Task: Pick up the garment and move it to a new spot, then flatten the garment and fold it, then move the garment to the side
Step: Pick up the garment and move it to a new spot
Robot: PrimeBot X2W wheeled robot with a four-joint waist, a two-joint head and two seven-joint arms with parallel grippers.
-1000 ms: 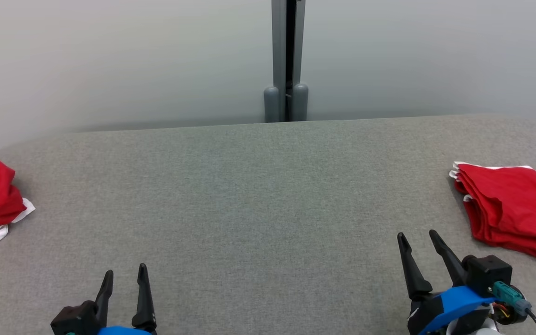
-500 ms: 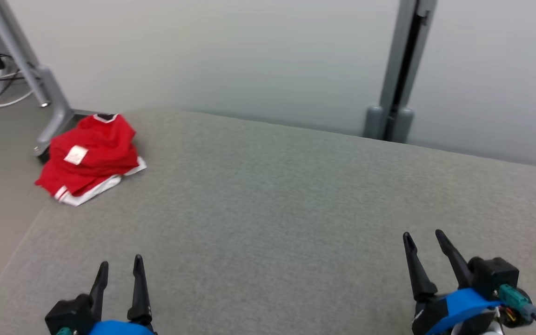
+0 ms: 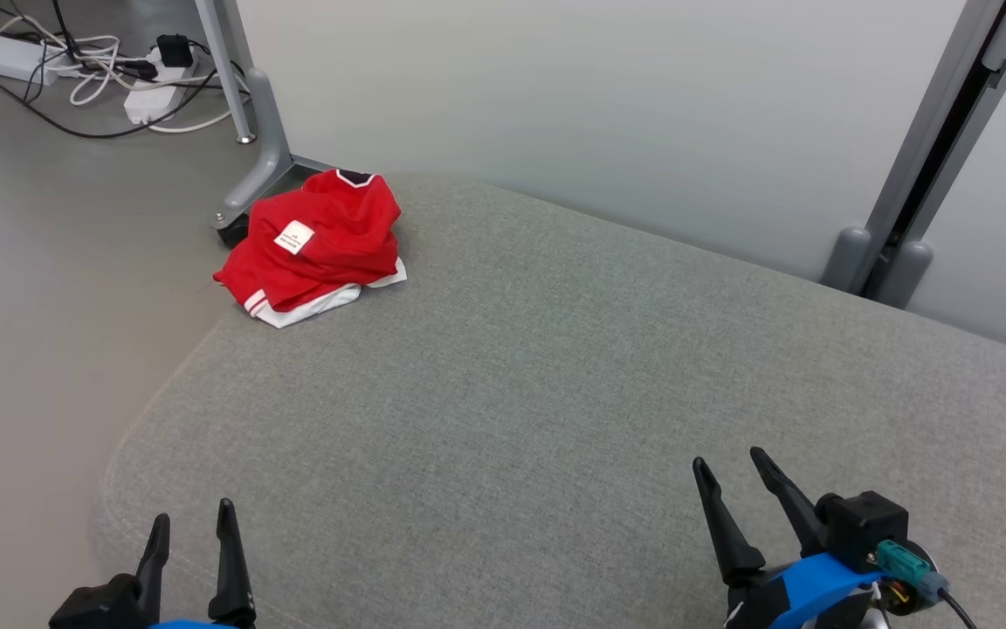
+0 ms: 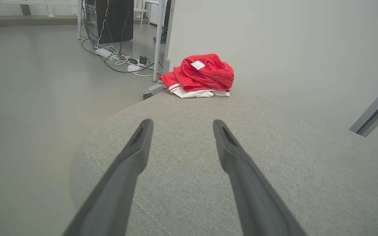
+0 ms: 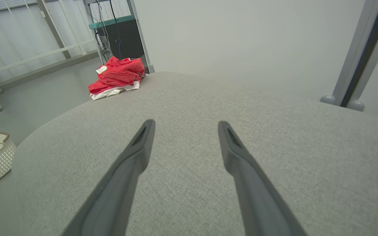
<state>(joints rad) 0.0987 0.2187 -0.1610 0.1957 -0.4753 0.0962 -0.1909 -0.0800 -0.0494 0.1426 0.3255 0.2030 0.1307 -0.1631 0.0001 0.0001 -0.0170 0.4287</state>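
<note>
Now, left claw (image 3: 193, 515) and right claw (image 3: 728, 459) both spread, holding nothing, so reach left across table (image 3: 555, 393) to crumpled garment (image 3: 315, 249), pinch top bunch.

Head view further leftward now, the crumpled garment (image 3: 315, 243) nearer centre, floor cables (image 3: 97, 63) newly in frame.

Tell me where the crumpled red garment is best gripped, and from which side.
Probably the raised top fold of the garment, beside its white label, from above on the table side: the heap bunches highest there, and its white hem lies flat.
</note>
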